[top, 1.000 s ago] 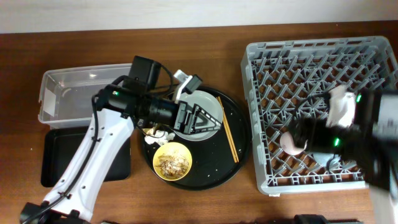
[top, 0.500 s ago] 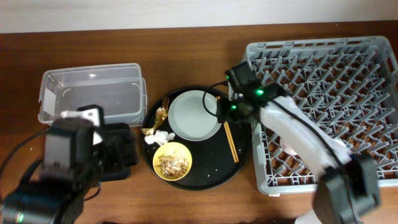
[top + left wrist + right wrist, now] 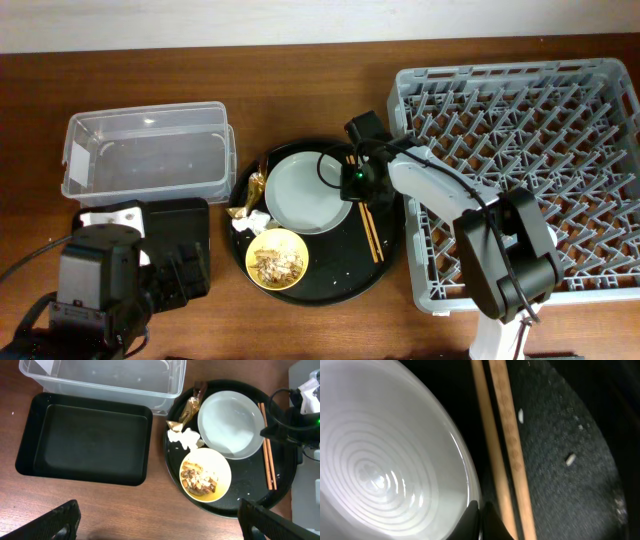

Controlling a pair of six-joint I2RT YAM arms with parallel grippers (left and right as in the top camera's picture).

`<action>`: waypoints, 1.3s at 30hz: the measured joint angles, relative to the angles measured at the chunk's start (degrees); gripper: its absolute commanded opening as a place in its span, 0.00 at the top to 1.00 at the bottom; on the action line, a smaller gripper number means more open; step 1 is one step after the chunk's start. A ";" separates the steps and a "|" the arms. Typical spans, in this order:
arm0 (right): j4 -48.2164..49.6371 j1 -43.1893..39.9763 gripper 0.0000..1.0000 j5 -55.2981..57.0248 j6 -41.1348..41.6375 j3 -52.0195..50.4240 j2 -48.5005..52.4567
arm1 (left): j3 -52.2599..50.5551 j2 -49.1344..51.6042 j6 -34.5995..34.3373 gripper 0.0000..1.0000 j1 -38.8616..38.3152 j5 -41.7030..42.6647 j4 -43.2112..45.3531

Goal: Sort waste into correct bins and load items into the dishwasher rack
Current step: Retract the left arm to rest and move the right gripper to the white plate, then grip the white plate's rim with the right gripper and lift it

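Observation:
A pale grey-green plate lies on the round black tray. My right gripper is shut on the plate's right rim; in the right wrist view its tips pinch the plate edge, just left of the chopsticks. A yellow bowl holds beige food scraps. A gold foil wrapper and a white tissue lie left of the plate. My left gripper hangs open above the table's front, holding nothing.
The clear tub stands at the back left. In front of it lies the flat black tray, partly under my left arm in the overhead view. The grey dishwasher rack fills the right side.
My right arm left the rack, reached the plate and shut on its rim. My left arm drew back from the round tray to the front left.

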 measured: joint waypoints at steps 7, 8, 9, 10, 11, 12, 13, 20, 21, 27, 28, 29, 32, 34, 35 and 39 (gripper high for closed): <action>-7.28 -1.68 0.96 6.51 -2.10 -0.02 -17.64 | 0.00 0.00 0.00 0.00 0.00 0.00 -0.09; -7.98 -1.68 0.96 8.22 -2.51 -0.02 -20.65 | 0.00 0.00 0.00 0.00 0.00 0.00 -0.09; -9.05 -1.68 0.96 10.88 -2.86 -0.02 -24.30 | 0.00 0.00 0.00 0.00 0.00 0.00 -0.13; -9.31 -1.68 0.96 12.41 -2.99 -0.02 -26.53 | 0.00 0.00 0.00 0.00 0.00 0.00 -0.09; -9.75 -1.68 0.96 14.67 -3.63 -0.02 -29.88 | 0.00 0.00 0.00 0.00 0.00 0.00 -0.07; -9.68 -1.68 0.96 15.56 -4.44 -0.02 -32.59 | 0.00 0.00 0.00 0.00 0.00 0.00 -0.07; -9.84 -1.68 0.96 15.65 -5.42 -0.02 -34.03 | 0.00 0.00 0.00 0.00 0.00 0.00 -0.11; -14.40 -1.01 0.42 9.35 -2.34 0.15 -18.32 | 0.00 0.00 0.00 0.00 0.00 0.00 -0.07; -13.86 -0.72 0.44 9.40 -0.13 0.07 -13.33 | 0.00 0.00 0.00 0.00 0.00 0.00 -0.09; -9.49 -0.63 0.61 11.34 3.58 -0.07 -5.75 | 0.00 0.00 0.00 0.00 0.00 0.00 -0.11; -9.49 -0.63 0.61 11.63 3.54 -0.07 -5.14 | 0.00 0.00 0.00 0.00 0.00 0.00 -0.11; -9.51 -0.63 0.62 12.00 3.78 -0.07 -4.13 | 0.00 0.00 0.00 0.00 0.00 0.00 -0.11; -9.51 -0.63 0.92 12.26 4.37 -0.07 -0.76 | 0.00 0.00 0.00 0.00 0.00 0.00 -0.11; -9.38 -0.57 0.96 12.46 4.92 -0.07 -0.35 | 0.00 0.00 0.00 0.00 0.00 0.00 -0.11; -9.35 -0.52 0.96 12.76 4.90 0.00 -0.35 | 0.00 0.00 0.00 0.00 0.00 0.00 -0.11; -9.57 -0.59 0.96 12.85 4.76 0.48 -0.81 | 0.00 0.00 0.00 0.00 0.00 0.00 -0.11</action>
